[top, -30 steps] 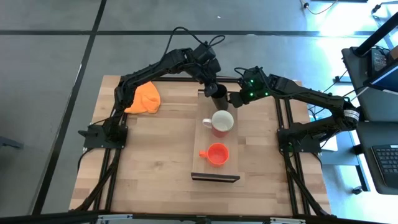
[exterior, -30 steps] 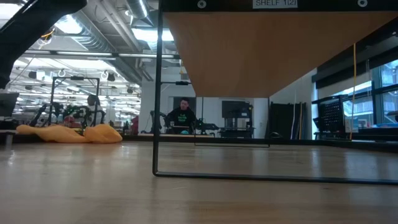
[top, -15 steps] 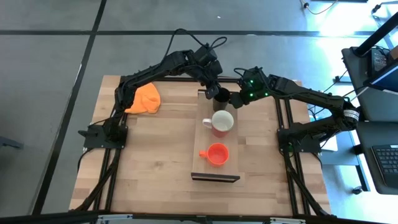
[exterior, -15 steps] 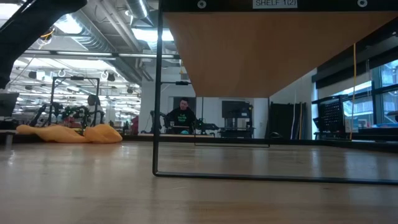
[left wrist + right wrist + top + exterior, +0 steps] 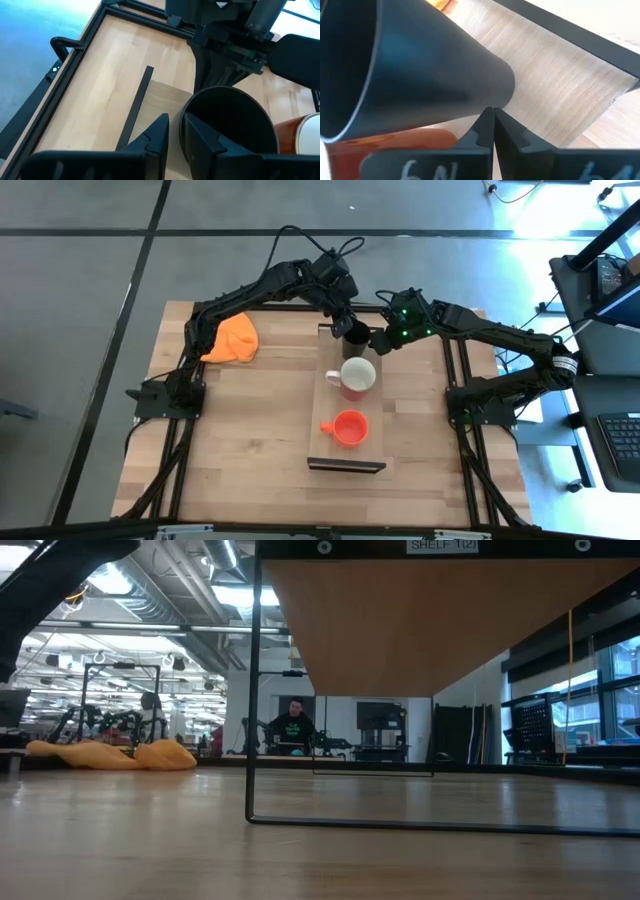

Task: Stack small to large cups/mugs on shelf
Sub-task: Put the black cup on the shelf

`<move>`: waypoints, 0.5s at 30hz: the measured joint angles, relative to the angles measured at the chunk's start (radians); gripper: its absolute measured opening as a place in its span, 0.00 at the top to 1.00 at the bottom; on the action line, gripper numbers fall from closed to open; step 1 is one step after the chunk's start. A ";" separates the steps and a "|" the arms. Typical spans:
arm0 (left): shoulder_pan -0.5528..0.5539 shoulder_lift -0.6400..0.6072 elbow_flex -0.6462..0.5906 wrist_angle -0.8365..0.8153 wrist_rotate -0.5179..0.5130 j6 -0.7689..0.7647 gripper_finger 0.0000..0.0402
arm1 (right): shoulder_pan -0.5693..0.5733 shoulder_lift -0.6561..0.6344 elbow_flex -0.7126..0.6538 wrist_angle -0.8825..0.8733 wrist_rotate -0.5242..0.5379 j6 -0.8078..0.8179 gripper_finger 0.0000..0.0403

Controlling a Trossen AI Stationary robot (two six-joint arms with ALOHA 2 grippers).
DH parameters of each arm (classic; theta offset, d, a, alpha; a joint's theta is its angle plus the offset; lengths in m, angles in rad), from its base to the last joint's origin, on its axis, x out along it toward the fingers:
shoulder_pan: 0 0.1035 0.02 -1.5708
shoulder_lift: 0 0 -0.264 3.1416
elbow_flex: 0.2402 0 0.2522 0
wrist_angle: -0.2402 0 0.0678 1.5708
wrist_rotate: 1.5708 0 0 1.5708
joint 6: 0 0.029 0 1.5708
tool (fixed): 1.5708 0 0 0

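Observation:
The shelf [image 5: 328, 448] lies down the table's middle, raised on dark brackets. On it stand the orange mug [image 5: 349, 427] at the near end, the white-and-red mug [image 5: 356, 374] in the middle and the black cup [image 5: 354, 336] upright at the far end. My left gripper [image 5: 341, 323] is at the cup's far-left rim, nearly shut; it also shows in the left wrist view [image 5: 176, 126]. My right gripper [image 5: 377, 339] is shut, its tips against the cup's right side; it also shows in the right wrist view [image 5: 492, 122]. My left gripper comes from above, slanting down from the far left. One finger [image 5: 202, 135] is inside the black cup's rim [image 5: 186, 112] and the other [image 5: 156, 134] outside it. The cup stands upright on the shelf. My right gripper's shut fingertips [image 5: 490, 117] touch the cup's outer wall low down [image 5: 495, 92], slanting down from the table's right.
An orange cloth [image 5: 235, 338] lies at the table's far left. The white-and-red mug stands close to the black cup on the near side. In the low view the shelf's underside [image 5: 420, 620] and a bracket leg [image 5: 252, 690] fill the front; a person sits far behind.

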 joint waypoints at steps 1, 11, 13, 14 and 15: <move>0.000 0.000 0.000 0.000 0.000 0.000 0.86 | 0.000 0.000 0.000 0.000 0.007 0.000 0.98; 0.000 -0.033 0.002 0.025 -0.017 0.001 0.86 | -0.002 0.000 0.000 0.000 0.022 -0.024 0.98; 0.006 -0.046 0.003 0.009 -0.034 0.003 0.86 | -0.006 0.000 0.000 0.004 0.022 -0.026 0.98; 0.009 -0.049 0.003 0.011 -0.045 0.006 0.86 | -0.009 0.000 0.000 0.007 0.022 -0.027 0.98; 0.010 -0.054 0.003 0.014 -0.055 0.011 0.86 | -0.014 -0.005 0.000 0.008 0.021 -0.027 0.98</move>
